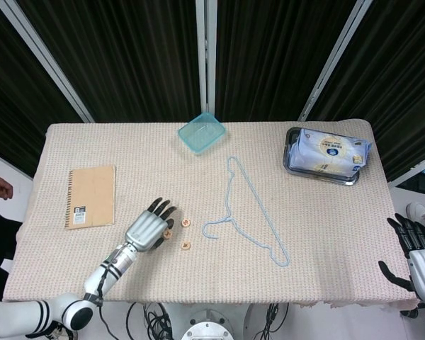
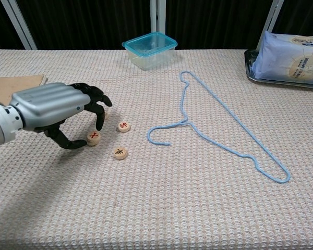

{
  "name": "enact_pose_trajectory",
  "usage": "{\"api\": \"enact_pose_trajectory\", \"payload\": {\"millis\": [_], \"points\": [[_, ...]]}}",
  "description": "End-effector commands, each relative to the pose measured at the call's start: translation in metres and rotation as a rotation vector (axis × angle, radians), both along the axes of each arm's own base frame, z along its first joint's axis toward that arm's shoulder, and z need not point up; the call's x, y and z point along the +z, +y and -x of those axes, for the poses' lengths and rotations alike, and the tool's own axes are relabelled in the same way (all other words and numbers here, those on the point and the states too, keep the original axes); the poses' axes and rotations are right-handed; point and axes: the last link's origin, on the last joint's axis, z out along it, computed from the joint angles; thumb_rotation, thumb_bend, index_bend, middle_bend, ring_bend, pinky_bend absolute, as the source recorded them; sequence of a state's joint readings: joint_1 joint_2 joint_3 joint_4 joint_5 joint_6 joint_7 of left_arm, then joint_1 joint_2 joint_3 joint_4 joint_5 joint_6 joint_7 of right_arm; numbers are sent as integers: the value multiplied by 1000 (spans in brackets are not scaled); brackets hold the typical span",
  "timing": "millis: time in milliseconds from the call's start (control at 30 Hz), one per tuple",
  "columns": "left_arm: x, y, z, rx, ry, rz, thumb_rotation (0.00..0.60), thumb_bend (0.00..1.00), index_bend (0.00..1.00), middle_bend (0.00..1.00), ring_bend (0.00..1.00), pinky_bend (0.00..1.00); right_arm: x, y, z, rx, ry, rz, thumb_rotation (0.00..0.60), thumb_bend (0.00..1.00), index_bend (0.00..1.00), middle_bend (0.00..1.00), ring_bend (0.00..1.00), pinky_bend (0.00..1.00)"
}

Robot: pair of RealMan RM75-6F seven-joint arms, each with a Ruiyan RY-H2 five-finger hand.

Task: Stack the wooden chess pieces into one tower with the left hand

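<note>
At least four round wooden chess pieces lie left of centre on the cloth. One with a red mark [image 2: 94,138] [image 1: 168,233] sits tilted between the thumb and a fingertip of my left hand [image 2: 52,109] [image 1: 150,228], which pinches it low over the table. The second piece [image 2: 124,126] [image 1: 185,222] and the third piece [image 2: 120,152] [image 1: 186,246] lie flat just right of the hand, apart from each other. My right hand [image 1: 418,258] hangs off the table's right edge with its fingers spread, holding nothing.
A blue wire hanger [image 2: 224,140] [image 1: 248,212] lies right of the pieces. A teal lidded container [image 2: 149,49] stands at the back centre. A brown notebook [image 1: 91,196] lies to the left. A tray with a wipes pack [image 1: 328,154] sits at the back right.
</note>
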State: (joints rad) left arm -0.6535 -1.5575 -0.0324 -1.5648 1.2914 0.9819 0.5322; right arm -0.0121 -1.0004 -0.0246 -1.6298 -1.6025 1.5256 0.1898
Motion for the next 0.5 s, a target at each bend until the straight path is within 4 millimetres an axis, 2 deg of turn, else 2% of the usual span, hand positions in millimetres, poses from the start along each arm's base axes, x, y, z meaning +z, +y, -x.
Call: {"api": "enact_pose_trajectory", "payload": {"millis": [33,500], "points": [[0,-1,-1,-2,-4,-1,600,306,400,97,0,0,0,0,0,-2,0,0,600,256,0,0,0,0],[0,-10,-7,-40,-5,21,600,307,396,64,0,0,0,0,0,-3,-1,0,600,256,0,0,0,0]]}}
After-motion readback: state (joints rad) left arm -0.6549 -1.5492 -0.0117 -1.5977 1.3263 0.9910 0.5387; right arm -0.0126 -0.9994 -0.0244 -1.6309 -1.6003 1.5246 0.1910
